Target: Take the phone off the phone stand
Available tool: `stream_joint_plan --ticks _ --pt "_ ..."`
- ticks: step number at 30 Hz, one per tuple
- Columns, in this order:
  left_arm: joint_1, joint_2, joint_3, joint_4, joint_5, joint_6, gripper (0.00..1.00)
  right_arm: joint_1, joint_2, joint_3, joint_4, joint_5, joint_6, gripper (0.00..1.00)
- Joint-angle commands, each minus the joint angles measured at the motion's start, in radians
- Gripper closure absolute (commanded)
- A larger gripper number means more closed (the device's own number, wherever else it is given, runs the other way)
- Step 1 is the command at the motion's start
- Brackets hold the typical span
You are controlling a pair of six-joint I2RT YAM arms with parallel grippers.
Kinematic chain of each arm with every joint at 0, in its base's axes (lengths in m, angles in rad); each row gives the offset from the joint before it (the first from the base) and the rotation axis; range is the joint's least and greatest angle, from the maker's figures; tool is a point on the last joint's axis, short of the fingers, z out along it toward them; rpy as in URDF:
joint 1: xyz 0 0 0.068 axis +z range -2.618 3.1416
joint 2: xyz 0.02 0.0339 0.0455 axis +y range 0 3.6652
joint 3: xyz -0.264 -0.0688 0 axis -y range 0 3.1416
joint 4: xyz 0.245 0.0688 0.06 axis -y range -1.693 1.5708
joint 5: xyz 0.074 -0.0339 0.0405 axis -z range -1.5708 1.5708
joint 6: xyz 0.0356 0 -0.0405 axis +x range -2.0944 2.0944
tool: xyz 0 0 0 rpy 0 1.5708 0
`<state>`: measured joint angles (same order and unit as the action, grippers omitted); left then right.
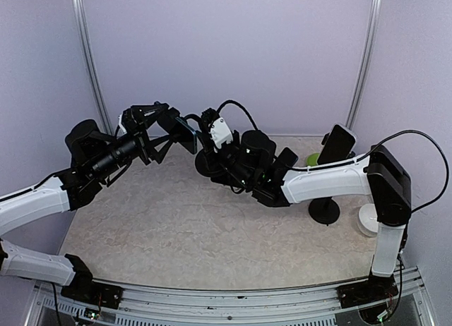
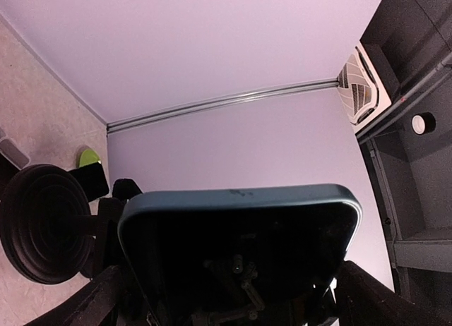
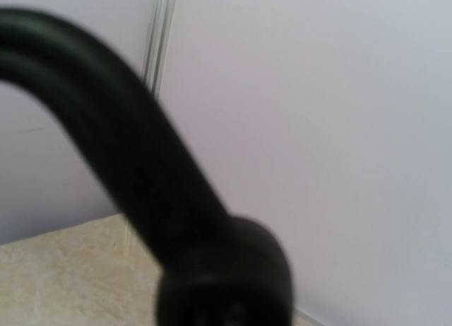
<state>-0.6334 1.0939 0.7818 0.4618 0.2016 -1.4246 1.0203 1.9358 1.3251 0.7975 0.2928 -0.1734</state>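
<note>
Seemingly the phone (image 2: 240,241) is gripped by the right pincer, held above the table (image 1: 176,227) near the phone stand (image 1: 206,164). Whether it is freed cannot be told, but the right pincer (image 1: 214,128) is closed on it. Carrying clear is judged outstanding.

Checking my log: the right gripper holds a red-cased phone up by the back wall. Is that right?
Not quite: the phone has a teal case, not red, as the left wrist view shows. The right gripper does hold it up by the back wall.
</note>
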Motion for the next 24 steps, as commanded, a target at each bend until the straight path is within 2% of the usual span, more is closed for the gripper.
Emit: stream_joint_plan --ticks 1,6,17,24 --pt "0.001 -0.016 -0.023 0.067 0.027 0.021 0.01 0.009 -0.012 0.089 0.075 0.06 0.057 1.0" --pt "-0.001 0.012 -0.001 0.071 0.053 0.027 0.01 0.014 0.002 0.104 0.056 0.059 0.05 1.0" --pt "-0.004 0.045 0.082 -0.043 0.083 0.108 0.01 0.014 0.023 0.137 -0.001 0.101 0.025 1.0" --pt "0.022 0.015 0.048 -0.041 0.042 0.079 0.01 0.014 0.004 0.089 0.065 0.053 0.011 1.0"
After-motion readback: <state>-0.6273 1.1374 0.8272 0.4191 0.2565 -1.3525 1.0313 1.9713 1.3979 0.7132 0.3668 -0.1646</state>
